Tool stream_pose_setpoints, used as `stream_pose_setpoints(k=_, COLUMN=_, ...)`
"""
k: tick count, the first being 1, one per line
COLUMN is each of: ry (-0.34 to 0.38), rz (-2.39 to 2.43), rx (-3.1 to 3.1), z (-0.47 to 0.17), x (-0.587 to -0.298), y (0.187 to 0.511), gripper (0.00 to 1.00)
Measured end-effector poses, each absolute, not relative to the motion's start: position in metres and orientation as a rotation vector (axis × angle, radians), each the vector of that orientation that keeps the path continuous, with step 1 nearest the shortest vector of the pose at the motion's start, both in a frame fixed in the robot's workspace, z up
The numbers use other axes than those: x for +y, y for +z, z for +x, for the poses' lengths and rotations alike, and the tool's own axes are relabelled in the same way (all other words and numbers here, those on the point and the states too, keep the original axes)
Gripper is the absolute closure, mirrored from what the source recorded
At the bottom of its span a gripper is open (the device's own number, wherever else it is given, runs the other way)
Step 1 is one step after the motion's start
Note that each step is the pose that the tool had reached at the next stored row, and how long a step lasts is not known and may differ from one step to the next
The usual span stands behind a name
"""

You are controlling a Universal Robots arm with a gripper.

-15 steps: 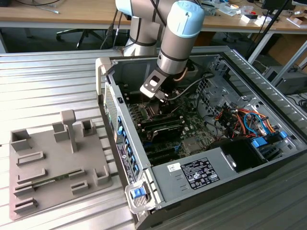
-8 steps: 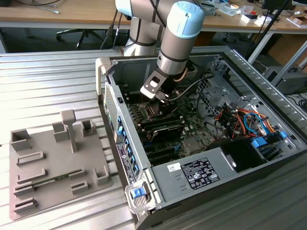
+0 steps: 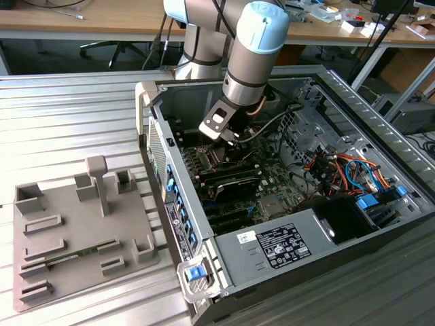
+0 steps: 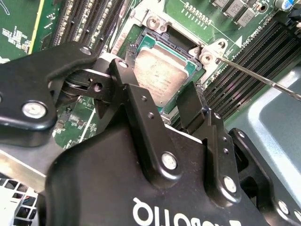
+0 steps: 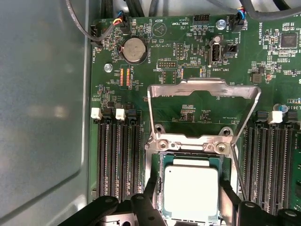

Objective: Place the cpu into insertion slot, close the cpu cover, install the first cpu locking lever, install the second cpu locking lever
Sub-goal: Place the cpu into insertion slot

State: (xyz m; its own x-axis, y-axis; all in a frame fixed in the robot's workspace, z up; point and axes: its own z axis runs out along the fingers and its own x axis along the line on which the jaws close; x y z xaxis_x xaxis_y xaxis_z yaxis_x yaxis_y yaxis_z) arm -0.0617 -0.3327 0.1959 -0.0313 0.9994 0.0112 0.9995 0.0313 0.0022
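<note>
- cpu lies flat in the insertion slot, silvery-grey top upward, on the green motherboard.
- cpu cover is swung up off the slot on its hinge and stands open, with the board showing through its cut-out centre.
- claw hangs low over the slot, spread about as wide as the chip. One black finger runs along one edge of the cpu and its partner along the opposite edge. Whether the pads touch the chip cannot be told.
- A thin metal locking lever juts out from a corner of the slot, unlatched, and crosses over long black memory slots; such slots flank the insertion slot on both sides.
- A round coin battery sits on the board beyond the raised cover.
- In the exterior view the arm reaches down into an open computer case lying on a slatted metal counter.
- A grey tray of fixture blocks rests on the counter just beside the case, on the exterior view's left.
</note>
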Motion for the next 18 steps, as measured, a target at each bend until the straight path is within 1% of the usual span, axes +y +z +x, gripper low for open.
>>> stream_pose_setpoints(k=18, ry=-0.017, rz=-2.187, rx=-2.245, z=-0.0617, x=-0.3327, y=0.197, gripper=0.4)
